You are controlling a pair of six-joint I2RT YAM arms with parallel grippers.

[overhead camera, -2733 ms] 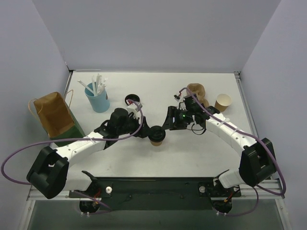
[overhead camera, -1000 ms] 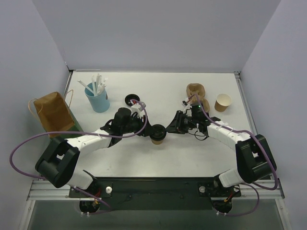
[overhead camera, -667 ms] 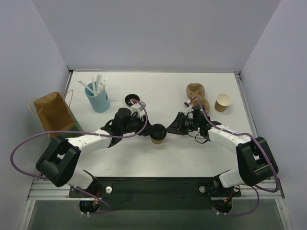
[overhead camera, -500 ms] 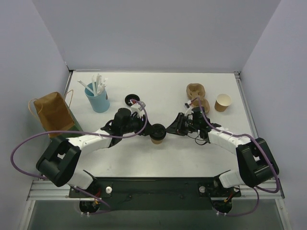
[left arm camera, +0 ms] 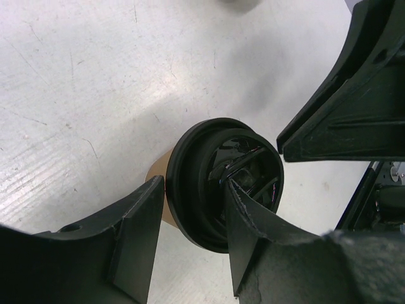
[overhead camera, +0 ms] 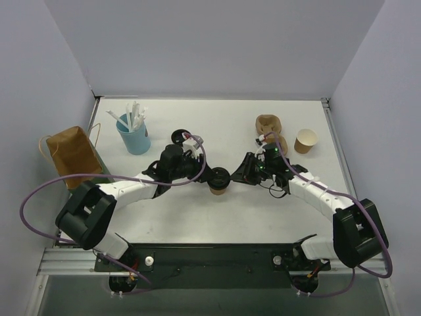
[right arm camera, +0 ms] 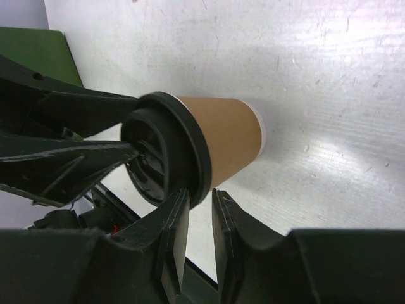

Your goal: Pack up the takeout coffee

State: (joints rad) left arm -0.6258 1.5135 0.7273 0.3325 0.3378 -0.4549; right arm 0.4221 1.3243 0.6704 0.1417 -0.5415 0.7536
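— Looking for the coffee cup [right arm camera: 221, 136]: where is it?
— Right between your two claws, standing on the table [overhead camera: 217, 125], black lid [left arm camera: 253, 177] on top.
— And the left claw [left arm camera: 193, 196]?
— Your left claw pinches the lid's rim, one finger outside it, one over the top.
— The right claw [right arm camera: 200, 202]?
— Nearly closed, its tips at the rim's far side from the left claw; I cannot tell whether it grips.
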